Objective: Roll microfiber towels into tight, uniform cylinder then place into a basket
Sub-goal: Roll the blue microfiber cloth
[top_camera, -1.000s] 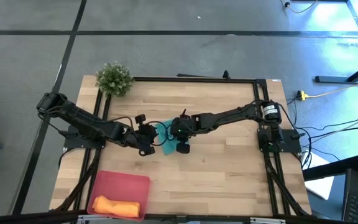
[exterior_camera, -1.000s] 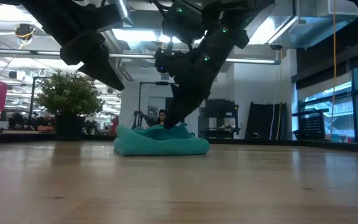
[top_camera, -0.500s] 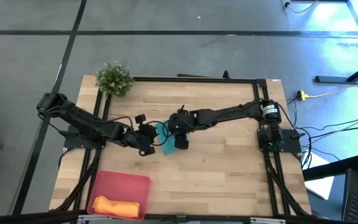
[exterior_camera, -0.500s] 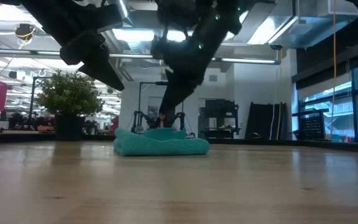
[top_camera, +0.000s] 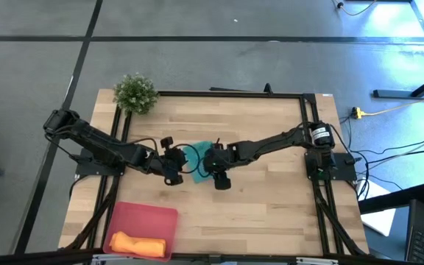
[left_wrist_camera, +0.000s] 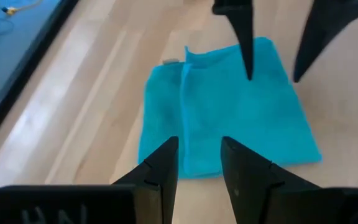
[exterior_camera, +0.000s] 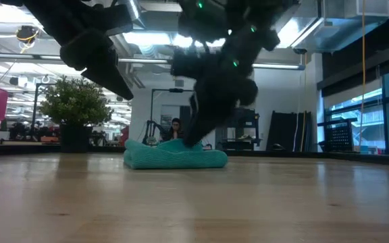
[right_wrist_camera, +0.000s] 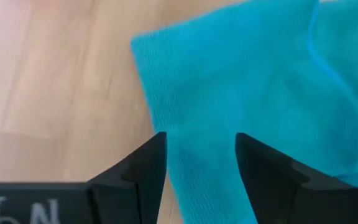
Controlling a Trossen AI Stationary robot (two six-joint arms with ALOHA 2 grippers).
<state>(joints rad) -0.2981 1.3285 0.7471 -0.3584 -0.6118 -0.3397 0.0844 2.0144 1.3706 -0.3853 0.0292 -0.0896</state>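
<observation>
Partial markings on the two gripper housings only

The left gripper (left_wrist_camera: 199, 152) has pale characters on its dark housing at the edge of the left wrist view, cut off and not legible. The right gripper (right_wrist_camera: 201, 149) shows similar cropped strokes on its housing, also unreadable. No other text, label or number can be read.
</observation>
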